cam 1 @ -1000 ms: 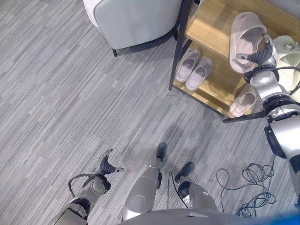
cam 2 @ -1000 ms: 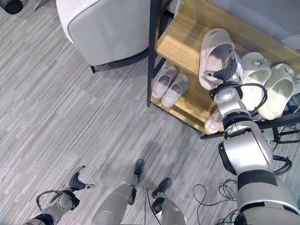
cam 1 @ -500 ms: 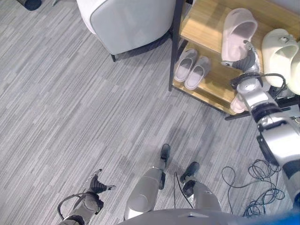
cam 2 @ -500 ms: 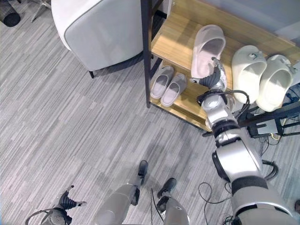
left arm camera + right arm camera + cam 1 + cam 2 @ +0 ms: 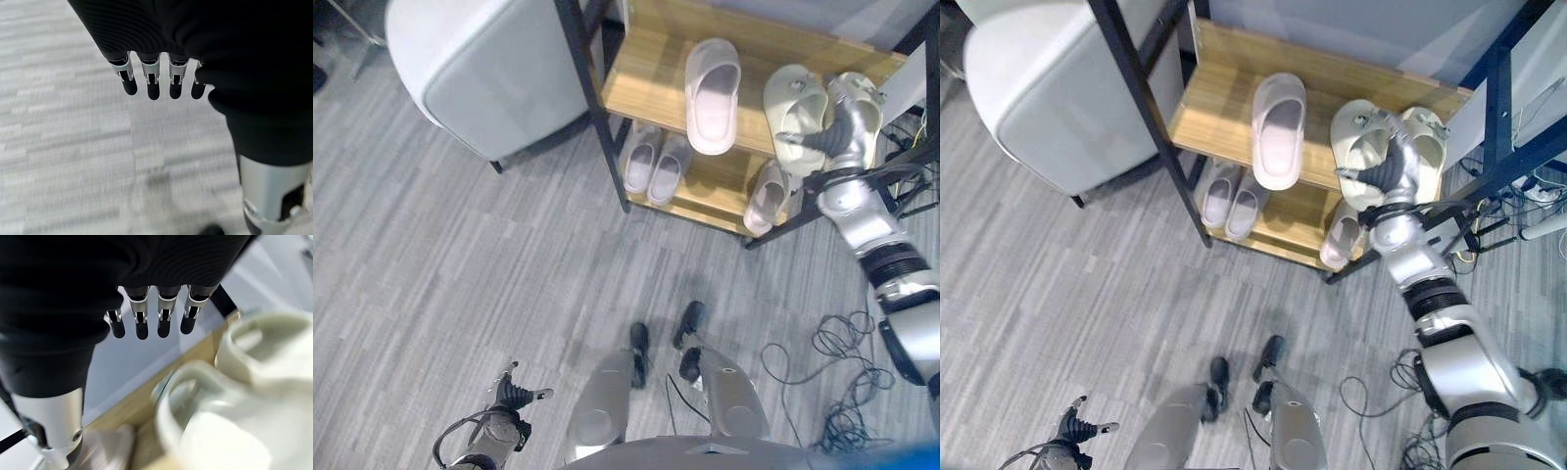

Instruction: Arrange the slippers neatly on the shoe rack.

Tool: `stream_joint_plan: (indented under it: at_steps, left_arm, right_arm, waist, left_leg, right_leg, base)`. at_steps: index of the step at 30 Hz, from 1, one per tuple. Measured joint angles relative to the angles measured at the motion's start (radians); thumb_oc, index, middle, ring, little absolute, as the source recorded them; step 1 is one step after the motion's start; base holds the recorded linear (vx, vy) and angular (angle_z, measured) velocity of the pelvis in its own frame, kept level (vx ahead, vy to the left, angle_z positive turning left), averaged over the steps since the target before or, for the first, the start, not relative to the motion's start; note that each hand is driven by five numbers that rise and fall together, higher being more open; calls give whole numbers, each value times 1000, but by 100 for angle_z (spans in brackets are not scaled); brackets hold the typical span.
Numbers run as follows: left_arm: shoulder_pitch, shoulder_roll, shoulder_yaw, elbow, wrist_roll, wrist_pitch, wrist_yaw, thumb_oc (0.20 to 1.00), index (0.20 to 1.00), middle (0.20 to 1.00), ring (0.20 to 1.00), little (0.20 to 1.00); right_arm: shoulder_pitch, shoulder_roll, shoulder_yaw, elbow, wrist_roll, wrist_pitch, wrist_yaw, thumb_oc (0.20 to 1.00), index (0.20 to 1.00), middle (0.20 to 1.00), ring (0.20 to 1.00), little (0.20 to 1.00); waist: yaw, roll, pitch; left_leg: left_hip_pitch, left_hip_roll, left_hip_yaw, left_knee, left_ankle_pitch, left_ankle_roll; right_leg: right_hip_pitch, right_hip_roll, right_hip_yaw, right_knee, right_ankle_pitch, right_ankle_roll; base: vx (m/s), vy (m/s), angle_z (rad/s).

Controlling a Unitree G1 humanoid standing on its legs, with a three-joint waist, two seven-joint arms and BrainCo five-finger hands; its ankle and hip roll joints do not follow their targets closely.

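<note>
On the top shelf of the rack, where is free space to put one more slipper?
Bare wood lies left of the pink slipper on the top shelf, toward the rack's black post. The right end is crowded: the cream clogs and the right hand fill it.

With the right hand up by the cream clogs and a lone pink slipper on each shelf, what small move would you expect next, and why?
Probably the right hand, open above the cream clogs, moves left toward the lone pink slipper on the top shelf. Its likely mate, the pink slipper on the lower shelf, lies alone, so the pair looks split. The grey pair already sits together. The left hand hangs open near the floor.
</note>
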Motion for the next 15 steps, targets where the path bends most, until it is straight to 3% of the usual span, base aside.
stream_joint_plan:
  at_steps: [1, 2, 3, 4, 5, 7, 8, 9, 11, 15]
  left_arm:
    - [-3, -13, 5, 12, -9, 8, -3, 1000, 1000, 1000, 1000, 1000]
    - [13, -21, 0, 11, -8, 17, -7, 1000, 1000, 1000, 1000, 1000]
    - [16, -22, -5, 11, -8, 17, -17, 1000, 1000, 1000, 1000, 1000]
    - [17, -23, -10, 9, -8, 11, -23, 1000, 1000, 1000, 1000, 1000]
    - [19, -21, -10, 11, -9, 11, -24, 1000, 1000, 1000, 1000, 1000]
    - [12, -9, 7, 13, -12, 20, -24, 1000, 1000, 1000, 1000, 1000]
    - [10, 6, 6, 9, -16, 20, -26, 1000, 1000, 1000, 1000, 1000]
    - [-1, 42, 4, -9, -33, 19, -24, 1000, 1000, 1000, 1000, 1000]
    - [-22, 68, 2, -10, -36, 19, -22, 1000, 1000, 1000, 1000, 1000]
    - [-38, 69, -2, -10, -36, 18, -23, 1000, 1000, 1000, 1000, 1000]
  right_arm:
    - [-30, 26, 11, -25, -2, -9, -6, 1000, 1000, 1000, 1000, 1000]
    - [-12, 70, 10, -51, -4, -39, -11, 1000, 1000, 1000, 1000, 1000]
    - [19, 104, 12, -49, -4, -47, -12, 1000, 1000, 1000, 1000, 1000]
    - [30, 116, 28, -38, -2, -46, -11, 1000, 1000, 1000, 1000, 1000]
    - [26, 116, 31, -43, -1, -48, -9, 1000, 1000, 1000, 1000, 1000]
    - [20, 117, 29, -61, 17, -49, -8, 1000, 1000, 1000, 1000, 1000]
    - [20, 123, 28, -65, 18, -49, -6, 1000, 1000, 1000, 1000, 1000]
    - [16, 124, 21, -93, 18, -50, 0, 1000, 1000, 1000, 1000, 1000]
    - [9, 125, 21, -127, 17, -60, 2, 1000, 1000, 1000, 1000, 1000]
    - [-6, 127, 33, -117, 16, -63, 10, 1000, 1000, 1000, 1000, 1000]
  waist:
    - [28, -14, 6]
    - [54, -7, 9]
    - [56, -14, 4]
    - [57, -16, -3]
    - [57, -7, -12]
    - [52, 6, -20]
    - [53, 7, -26]
    - [58, 6, -31]
    - [59, 3, -34]
    - [92, -7, -37]
  left_leg:
    - [12, 67, -49, -200, 54, -25]
    - [37, 134, -78, -364, 128, -40]
    - [67, 130, -79, -418, 163, -48]
    - [82, 110, -75, -376, 179, -68]
    - [95, 86, -68, -321, 190, -63]
    - [120, 63, -68, -356, 270, -25]
    - [118, 54, -56, -360, 289, 12]
    - [119, 23, -40, -359, 272, 33]
    - [125, -12, -30, -357, 268, 35]
    - [157, -41, -3, -356, 267, 36]
  right_leg:
    - [14, 51, 19, -39, 23, 25]
    - [39, 97, 18, -40, 3, 37]
    - [68, 103, 15, -44, -16, 37]
    - [83, 97, 20, -44, -26, 41]
    - [81, 94, 22, -37, -29, 48]
    - [60, 82, 37, -12, -43, 82]
    - [40, 64, 45, 20, -58, 108]
    - [13, 18, 52, 82, -89, 135]
    - [11, -25, 57, 104, -103, 154]
    - [37, -56, 68, 89, -79, 193]
  base:
    - [192, 14, -90]
    - [165, 35, -73]
    - [80, 99, -30]
    - [72, 197, -10]
    - [40, 162, -13]
    - [121, 182, -14]
    - [128, 191, -5]
    - [86, 146, 4]
    - [73, 140, 13]
    - [43, 84, -11]
